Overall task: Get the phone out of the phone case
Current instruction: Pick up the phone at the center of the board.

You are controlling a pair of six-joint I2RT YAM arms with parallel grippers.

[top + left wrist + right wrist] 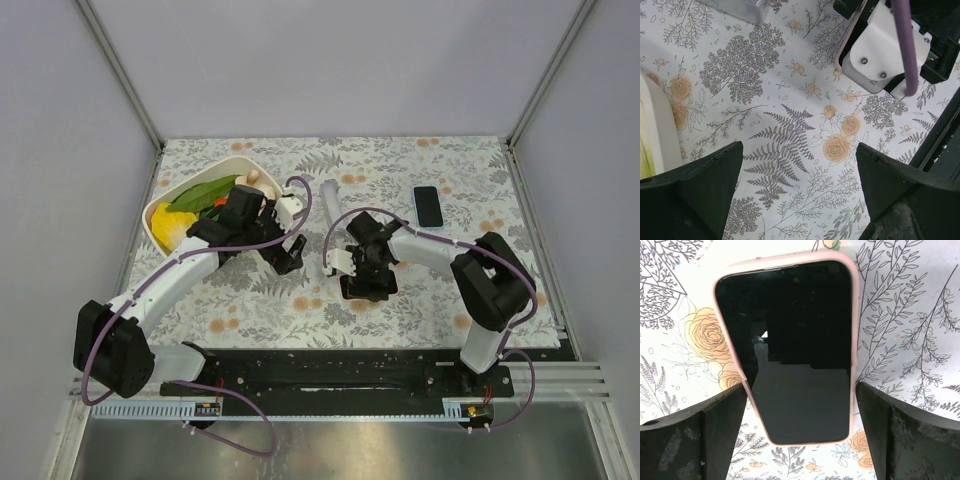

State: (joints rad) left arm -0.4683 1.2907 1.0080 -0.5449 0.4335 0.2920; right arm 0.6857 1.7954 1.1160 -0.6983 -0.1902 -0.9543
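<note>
Where the cameras sit

The top camera looks down from high up, on the near side of the phone (pixel 790 350). The right wrist camera faces straight down, close over it. The left wrist camera, low to its left, shares its pink edge

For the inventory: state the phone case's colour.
Pale pink phone case, clearest in the right wrist view.

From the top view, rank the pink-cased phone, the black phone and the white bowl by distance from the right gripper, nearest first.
1. Pink-cased phone: under the right gripper, between its open fingers.
2. Black phone: farther back, to the right.
3. White bowl: far left, clearly the farthest.
</note>
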